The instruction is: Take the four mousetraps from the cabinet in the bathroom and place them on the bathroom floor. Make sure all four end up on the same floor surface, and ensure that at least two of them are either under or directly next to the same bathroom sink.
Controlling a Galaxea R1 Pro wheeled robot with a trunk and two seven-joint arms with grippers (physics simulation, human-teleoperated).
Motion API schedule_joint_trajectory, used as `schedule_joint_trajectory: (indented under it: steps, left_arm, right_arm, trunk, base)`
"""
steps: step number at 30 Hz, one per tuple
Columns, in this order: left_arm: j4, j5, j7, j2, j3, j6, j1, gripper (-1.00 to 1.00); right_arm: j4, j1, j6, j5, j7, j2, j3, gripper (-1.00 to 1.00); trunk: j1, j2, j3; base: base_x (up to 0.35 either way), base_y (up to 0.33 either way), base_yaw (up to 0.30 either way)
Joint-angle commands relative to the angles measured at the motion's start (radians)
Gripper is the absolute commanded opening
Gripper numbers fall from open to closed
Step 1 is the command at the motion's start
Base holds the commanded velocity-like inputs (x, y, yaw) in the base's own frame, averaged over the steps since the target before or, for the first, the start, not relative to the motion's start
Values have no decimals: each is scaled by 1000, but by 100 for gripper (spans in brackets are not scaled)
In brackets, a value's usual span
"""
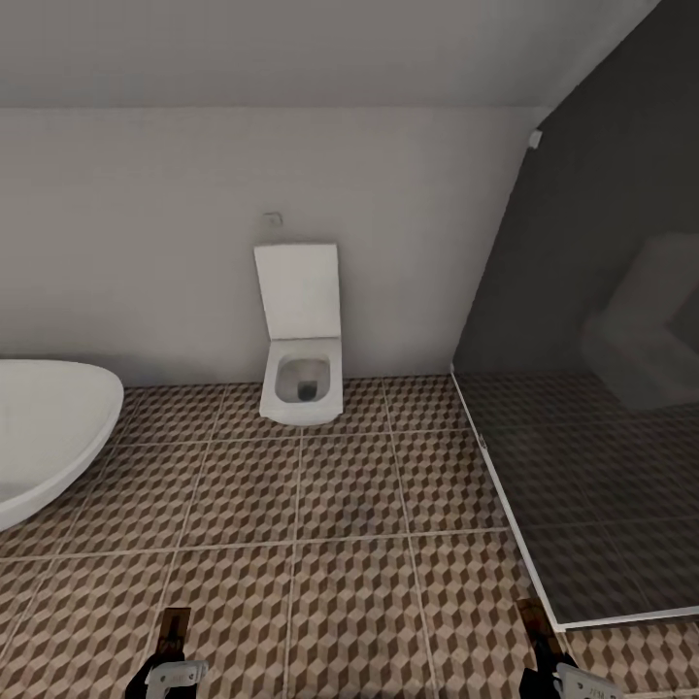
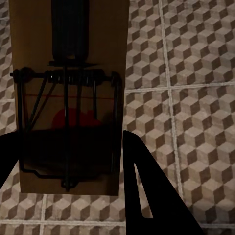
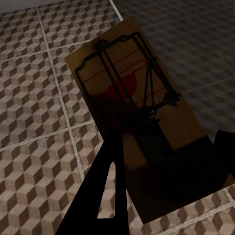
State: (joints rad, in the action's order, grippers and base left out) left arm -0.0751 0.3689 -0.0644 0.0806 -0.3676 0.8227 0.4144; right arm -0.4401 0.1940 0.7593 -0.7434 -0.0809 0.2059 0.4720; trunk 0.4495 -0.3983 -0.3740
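- The bathroom floor, tiled in a brown, beige and white cube print with pale grout lines, spread from the robot's base to the far white wall.
- A dark glass shower screen rose at the right, its pale bottom rail running slantwise across the tiles; grey shapes showed faintly in the glass.
- The rounded end of a white bathtub reached in from the left edge.
- A white toilet stood against the far wall, lid up, between tub and screen, with open tiles in front of it.
- The left gripper showed at the bottom edge of the head view. In the left wrist view its dark fingers pinched a mousetrap, a tan board with a dark wire spring and a red spot, held above the tiles.
- The right gripper sat at the bottom right, just beside the screen's rail. In the right wrist view its fingers clamped a second mousetrap, tilted over the tiles near the rail.
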Motion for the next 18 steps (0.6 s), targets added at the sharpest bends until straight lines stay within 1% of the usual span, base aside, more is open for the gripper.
schedule_joint_trajectory:
  steps: [1, 4, 10, 18]
  left_arm:
    - [-3, -4, -11, -1, -8, 4, 1, -100]
    - [-3, -4, -11, -1, -8, 4, 1, -100]
    - [-3, -4, -11, -1, -8, 4, 1, -100]
    - [-3, -3, -14, -16, -8, 4, 1, -100]
  right_arm:
    - [-1, 1, 3, 0, -10, 1, 8, -100]
    - [-1, 1, 3, 8, -10, 1, 8, -100]
    - [-1, 1, 3, 20, -10, 1, 8, -100]
    - [-2, 1, 4, 22, -10, 3, 8, -100]
  trunk:
    - [1, -2, -2]
    - [1, -2, -2]
    - [1, -2, -2]
    - [1, -2, -2]
  base:
    - [0, 0, 0]
    - [70, 46, 0]
    - [207, 120, 0]
    - [30, 14, 0]
